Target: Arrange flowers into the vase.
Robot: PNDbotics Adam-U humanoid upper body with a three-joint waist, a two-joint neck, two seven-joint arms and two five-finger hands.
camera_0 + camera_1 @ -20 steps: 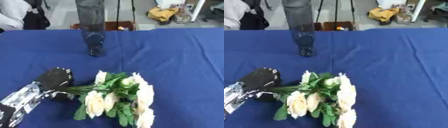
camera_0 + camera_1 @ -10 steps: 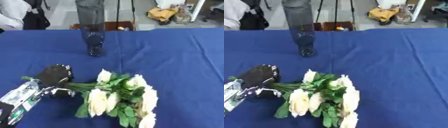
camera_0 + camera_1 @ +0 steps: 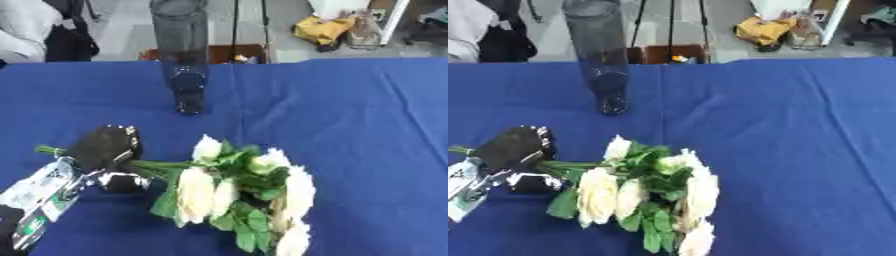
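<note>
A bunch of cream-white roses [image 3: 238,186] with green leaves lies low over the blue table, its heads pointing right and toward me. My left hand [image 3: 107,150] is shut on the green stems [image 3: 150,166] at the lower left, and the stem ends [image 3: 48,149] stick out to its left. A tall clear glass vase [image 3: 180,50] stands upright at the far middle-left, well beyond the hand. My right hand shows in no view.
The blue cloth [image 3: 350,125] covers the whole table; its far edge runs along the top. Beyond it are a brown box [image 3: 238,52], a yellow bag [image 3: 322,30] and dark clothing [image 3: 66,42] on the floor.
My left hand has kept the bunch in nearly the same place. The vase has stayed in place.
</note>
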